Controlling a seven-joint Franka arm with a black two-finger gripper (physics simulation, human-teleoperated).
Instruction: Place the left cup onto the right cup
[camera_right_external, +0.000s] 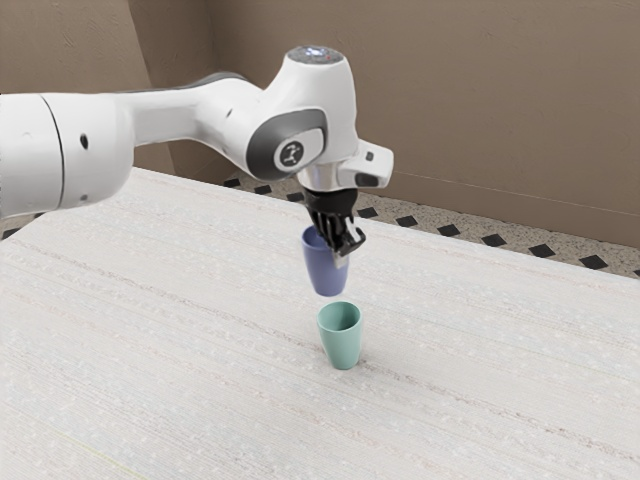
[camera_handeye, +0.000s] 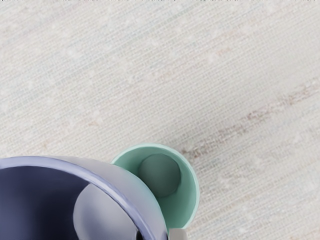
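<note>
Pretty plain scene for us. The pale tabletop (camera_right_external: 150, 360) carries the green cup (camera_right_external: 341, 338), which stands upright with its mouth open. Past the tabletop's far edge there's a floor (camera_right_external: 450, 228) with dark diamond tiles, then a plain brown wall (camera_right_external: 480, 90). Between our two cups it's only a thin strip of open air.

Our fingers (camera_right_external: 346, 240) are pinched narrow on the blue cup (camera_right_external: 322, 265), gripping its rim on the side toward the exterior view's right. The cup hangs below them, off the tabletop and roughly upright. It sits just above the green cup without touching it, and a bit off toward the exterior view's left.

In the wrist view the blue cup (camera_handeye: 125, 192) covers part of the green cup (camera_handeye: 189, 190), and the green one's inside bottom shows right beside the blue rim.
</note>
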